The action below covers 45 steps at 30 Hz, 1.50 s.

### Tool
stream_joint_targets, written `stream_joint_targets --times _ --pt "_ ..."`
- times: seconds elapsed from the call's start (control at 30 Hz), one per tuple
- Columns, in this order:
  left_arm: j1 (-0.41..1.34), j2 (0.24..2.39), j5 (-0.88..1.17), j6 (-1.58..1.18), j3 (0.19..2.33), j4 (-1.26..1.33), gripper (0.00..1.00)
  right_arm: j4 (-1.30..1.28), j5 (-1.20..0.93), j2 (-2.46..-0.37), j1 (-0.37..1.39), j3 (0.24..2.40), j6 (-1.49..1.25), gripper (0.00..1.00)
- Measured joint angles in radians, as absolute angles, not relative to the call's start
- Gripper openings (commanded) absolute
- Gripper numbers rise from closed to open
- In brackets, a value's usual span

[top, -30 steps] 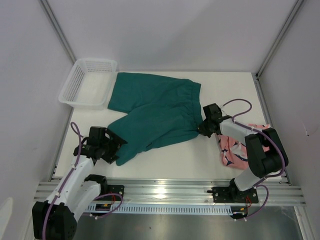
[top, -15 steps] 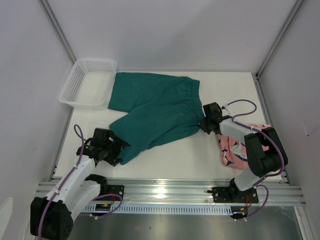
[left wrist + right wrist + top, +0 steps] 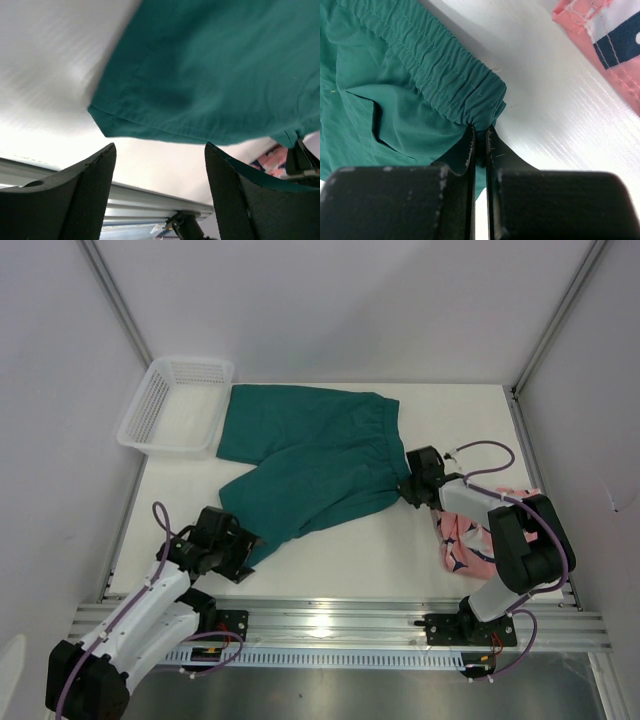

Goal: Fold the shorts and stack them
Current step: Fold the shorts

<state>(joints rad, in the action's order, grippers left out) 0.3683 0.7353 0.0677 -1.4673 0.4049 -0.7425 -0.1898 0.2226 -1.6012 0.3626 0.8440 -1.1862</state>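
Jaws of the left gripper point(image 3: 160, 150) stand wide apart with nothing between them. Those of the right gripper point(image 3: 480, 132) are pinched tight on the near corner of the waistband point(image 3: 445, 85) of the teal shorts point(image 3: 310, 455). Just ahead of the left fingers point(image 3: 85, 190), the leg hem point(image 3: 150, 131) lies flat on the table point(image 3: 350, 555), apart from both pads. The garment runs slantwise from this hem to the held waistband corner, its other leg reaching toward the basket point(image 3: 175, 405). The left arm is much the nearer to the free hem, and a short advance would probably bring that hem between the jaws. Beside the right arm lie the crumpled pink shorts point(image 3: 465, 540), not yet folded.
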Motion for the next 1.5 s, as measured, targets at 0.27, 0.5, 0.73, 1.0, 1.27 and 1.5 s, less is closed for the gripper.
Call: stream_joint_targets --times 0.27,0.5,0.73,1.0,1.27,1.5 --pt "0.369 0.909 -0.005 -1.493 0.4 -0.694 0.63 -0.152 0.222 -1.586 0.363 0.804 -1.198 0.0" --pt "0.37 1.0 -0.052 -1.496 0.434 -0.668 0.34 -0.151 0.227 -1.519 0.363 0.759 -1.201 0.0" --pt "0.37 0.917 -0.162 -1.51 0.456 -0.699 0.0 -0.19 0.234 -1.427 0.363 0.733 -1.175 0.0" --pt "0.37 0.894 -0.245 -1.458 0.574 -0.806 0.0 -0.386 0.247 -1.304 0.4 0.738 -1.042 0.0" --pt "0.244 0.875 -0.253 -1.328 0.683 -0.83 0.0 -0.577 0.245 -1.145 0.509 0.712 -0.997 0.0" --pt "0.129 1.012 -0.149 -1.201 0.813 -0.821 0.0 -0.645 0.239 -1.034 0.514 0.732 -0.989 0.0"
